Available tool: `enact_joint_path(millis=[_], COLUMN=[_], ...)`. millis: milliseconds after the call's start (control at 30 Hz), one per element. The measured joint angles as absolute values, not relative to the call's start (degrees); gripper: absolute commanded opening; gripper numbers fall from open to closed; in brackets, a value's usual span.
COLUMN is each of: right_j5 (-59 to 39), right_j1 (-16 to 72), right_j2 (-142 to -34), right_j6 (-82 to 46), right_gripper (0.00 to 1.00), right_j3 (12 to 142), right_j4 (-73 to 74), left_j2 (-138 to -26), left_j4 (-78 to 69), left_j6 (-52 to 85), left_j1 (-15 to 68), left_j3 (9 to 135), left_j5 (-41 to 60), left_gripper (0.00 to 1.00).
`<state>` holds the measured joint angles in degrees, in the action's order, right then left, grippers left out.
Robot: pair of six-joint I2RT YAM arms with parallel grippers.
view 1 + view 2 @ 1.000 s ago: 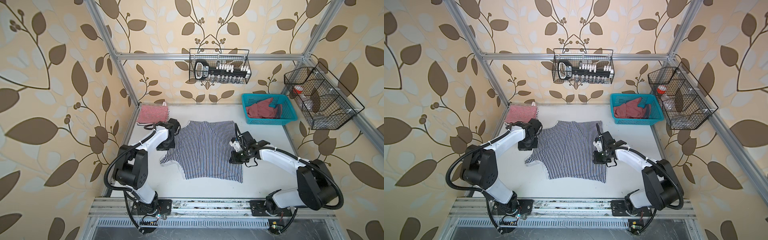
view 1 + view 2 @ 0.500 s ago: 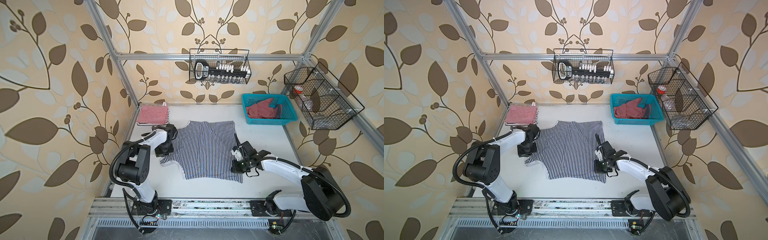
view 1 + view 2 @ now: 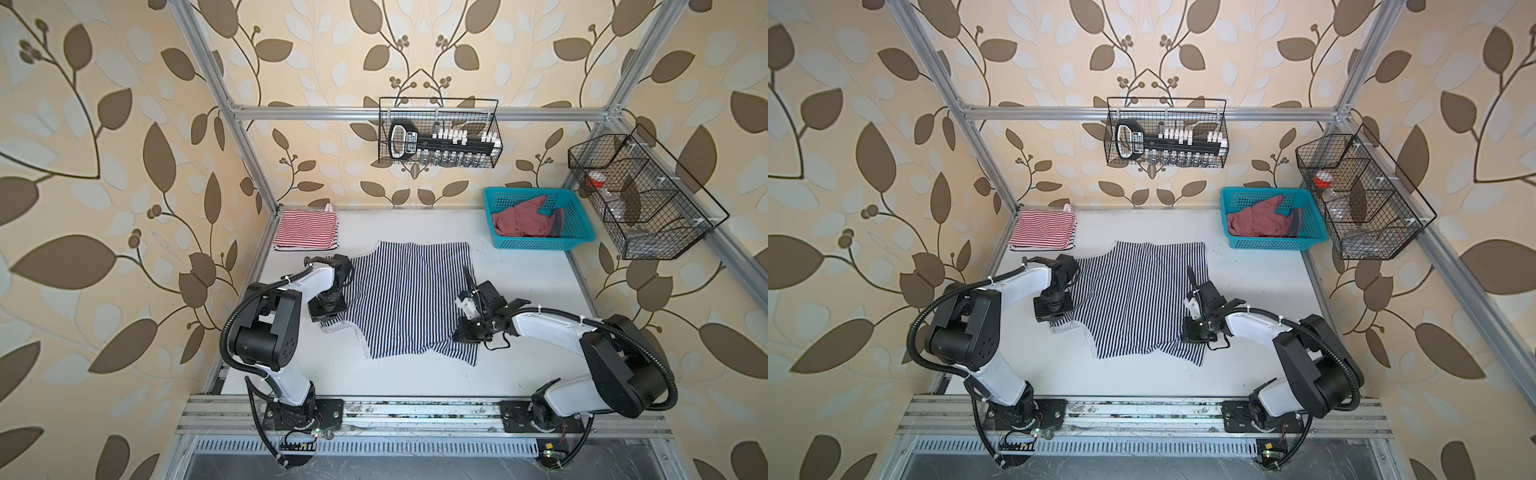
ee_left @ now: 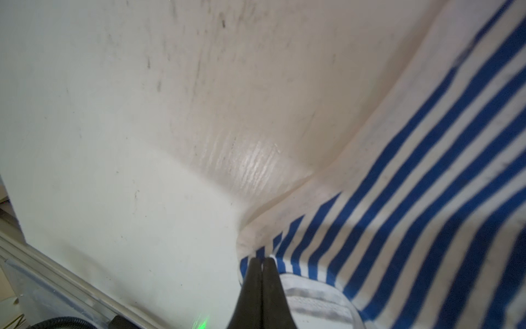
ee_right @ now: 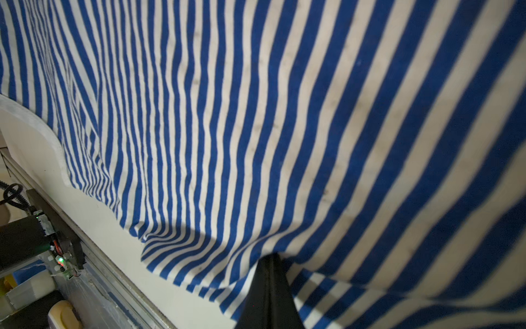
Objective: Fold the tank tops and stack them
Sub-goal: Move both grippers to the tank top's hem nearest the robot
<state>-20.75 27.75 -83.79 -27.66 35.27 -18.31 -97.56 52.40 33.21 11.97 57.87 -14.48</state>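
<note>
Spread mostly flat across the middle of the white surface (image 3: 519,311) in both top views: navy-and-white striped tank top (image 3: 407,299) (image 3: 1133,299), straight edge toward the back wall, notched and uneven edge toward the arm bases; some wrinkling near the front right corner.

At its left edge, left end effector (image 4: 262,260), fingers pressed together, empty, at a white-trimmed corner of the striped cloth; bare surface (image 4: 113,171) just beside that corner in the left wrist view; fingertips hidden under the wrist in both top views.

At its right edge, right end effector (image 5: 270,257), likewise closed, pressing on the same garment; cloth drawn up in a small ridge to the fingertips in the right wrist view, stripes fanning away from the contact; a lower layer of the fabric showing beneath the raised fold.

In the far left corner, well apart from both arms: red-and-white striped tank top (image 3: 305,230) (image 3: 1042,230), folded into a neat rectangle, flat on the surface.

In the far right corner: turquoise basket (image 3: 536,245) (image 3: 1266,245), with the dusty red tank top (image 3: 519,220) (image 3: 1258,222) crumpled inside, a strip of dark trim visible at one side; print not legible from here.
</note>
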Motion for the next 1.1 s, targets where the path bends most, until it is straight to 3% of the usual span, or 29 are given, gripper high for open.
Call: enact_joint_path(millis=[433,733,833,1100], right_j5=[-11.9,-11.7,-12.6,-13.1], right_j1=[28.1,28.2,28.2,28.0], right_j2=[-78.8,-77.8,-75.0,-63.7], right_j6=[-27.8,-27.4,-27.4,-28.1], right_gripper=[0.1,0.13,0.17,0.31], right_j3=[35.0,35.0,35.0,38.6], right_j4=[-27.1,-29.2,-30.9,-34.8], left_j2=[-105.4,-106.4,-103.9,-89.2], left_j4=[56.3,55.7,55.3,55.8], left_j6=[36.0,36.2,36.2,35.7], left_j1=[11.9,11.5,11.6,13.8], left_j3=[60.4,63.1,64.2,72.5], left_j5=[-21.7,-22.7,-21.9,-20.6], left_gripper=[0.0,0.0,0.0,0.13])
